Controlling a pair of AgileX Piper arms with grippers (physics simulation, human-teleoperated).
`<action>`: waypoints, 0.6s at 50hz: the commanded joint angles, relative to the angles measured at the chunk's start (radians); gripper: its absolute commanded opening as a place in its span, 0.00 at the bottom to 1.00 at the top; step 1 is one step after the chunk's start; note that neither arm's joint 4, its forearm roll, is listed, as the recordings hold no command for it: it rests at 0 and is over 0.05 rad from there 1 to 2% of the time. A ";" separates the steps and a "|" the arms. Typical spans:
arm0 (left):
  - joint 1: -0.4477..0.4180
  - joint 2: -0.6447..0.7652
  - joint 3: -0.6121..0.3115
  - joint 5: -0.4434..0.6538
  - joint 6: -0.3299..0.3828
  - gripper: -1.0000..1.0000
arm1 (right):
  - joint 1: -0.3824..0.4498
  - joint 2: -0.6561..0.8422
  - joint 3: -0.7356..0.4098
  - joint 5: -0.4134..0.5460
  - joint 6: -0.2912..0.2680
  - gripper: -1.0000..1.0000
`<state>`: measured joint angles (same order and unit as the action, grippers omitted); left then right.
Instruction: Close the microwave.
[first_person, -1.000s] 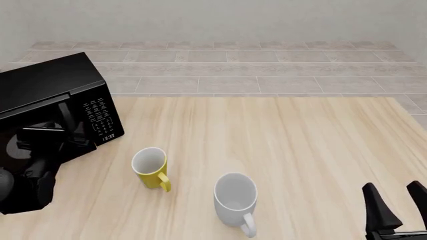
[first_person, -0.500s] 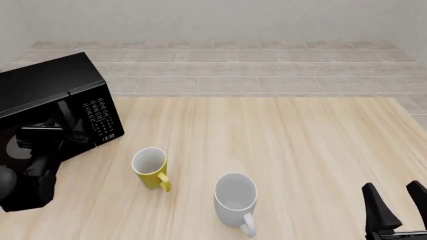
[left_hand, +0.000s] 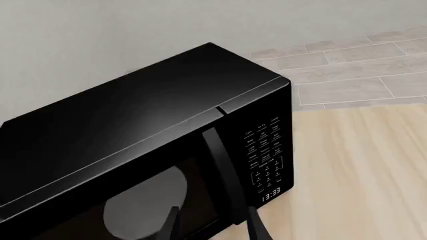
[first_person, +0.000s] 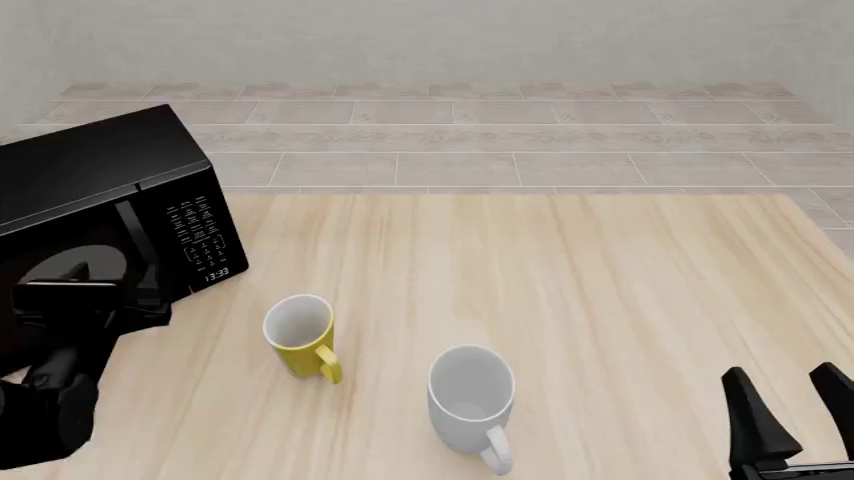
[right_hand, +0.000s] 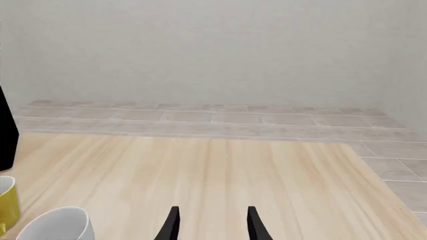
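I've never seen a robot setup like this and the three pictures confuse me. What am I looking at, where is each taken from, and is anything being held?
These are simulator renders of two robot arms at a wooden table. The front view looks forward and down from a fixed camera behind the arms. The other two come from cameras just behind each gripper.

On the table stand a black microwave, a yellow mug and a white mug.

The left gripper is right in front of the microwave door; its two fingers stand apart with the handle showing between them, and I see no grip. The right gripper waits over the table's near right corner, open and empty. Nothing is held.
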<state>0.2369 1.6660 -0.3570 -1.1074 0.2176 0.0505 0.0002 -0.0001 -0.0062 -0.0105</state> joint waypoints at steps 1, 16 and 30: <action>-0.034 -0.313 0.195 0.076 0.012 1.00 | 0.008 0.000 0.000 0.003 -0.003 1.00; -0.114 -0.677 0.261 0.340 -0.041 1.00 | 0.009 0.000 0.000 0.005 -0.014 1.00; -0.286 -1.164 0.278 0.730 -0.087 1.00 | 0.013 0.000 0.000 0.010 -0.016 1.00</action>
<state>0.0825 0.8645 -0.1011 -0.6587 0.1601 0.0613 0.0003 -0.0001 0.0006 -0.0235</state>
